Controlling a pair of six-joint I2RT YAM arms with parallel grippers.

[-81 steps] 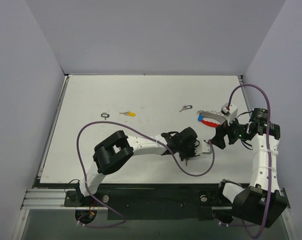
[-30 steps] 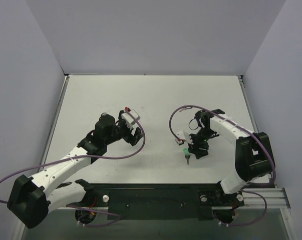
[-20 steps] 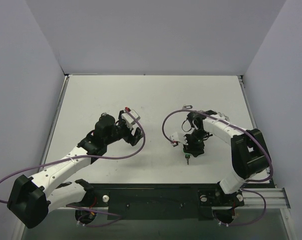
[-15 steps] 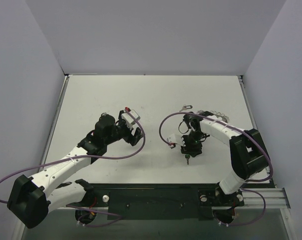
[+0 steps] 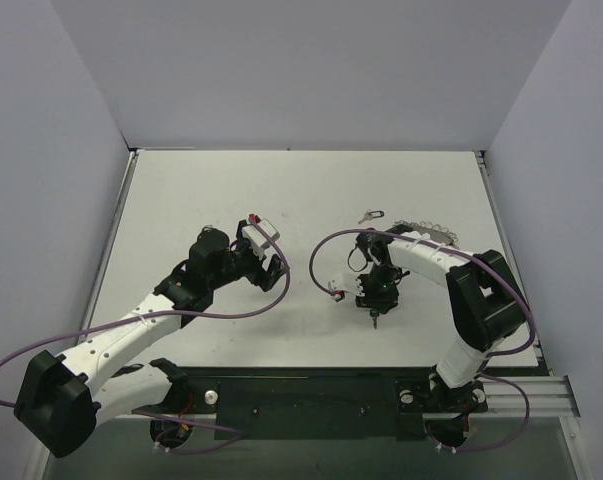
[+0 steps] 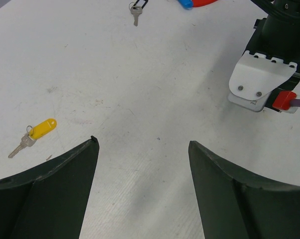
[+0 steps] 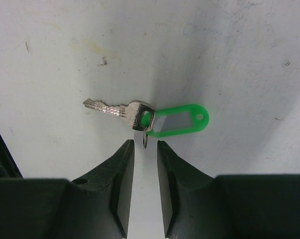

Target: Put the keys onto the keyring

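Observation:
A silver key with a green tag [image 7: 179, 121] lies flat on the white table; in the top view this green key [image 5: 375, 318] sits just below my right gripper [image 5: 374, 302]. In the right wrist view my right gripper [image 7: 145, 143] points down at it, jaws a narrow gap apart, with the small ring end of the key between the tips and untouched. The keyring [image 5: 426, 228] lies behind the right arm, a black-headed key [image 5: 369, 214] beside it. My left gripper [image 6: 142, 142] hovers wide open over bare table. A yellow key [image 6: 38, 130] lies to its left.
The left wrist view shows the black-headed key [image 6: 136, 9] and the keyring's red and blue end [image 6: 197, 2] at its top edge, and the right arm's white wrist camera [image 6: 261, 82] at the right. Grey walls enclose the table [image 5: 181, 190].
My right gripper has shifted left over the green key and its jaws have narrowed around the ring end. The left arm has risen and moved left, and its gripper has opened wide.

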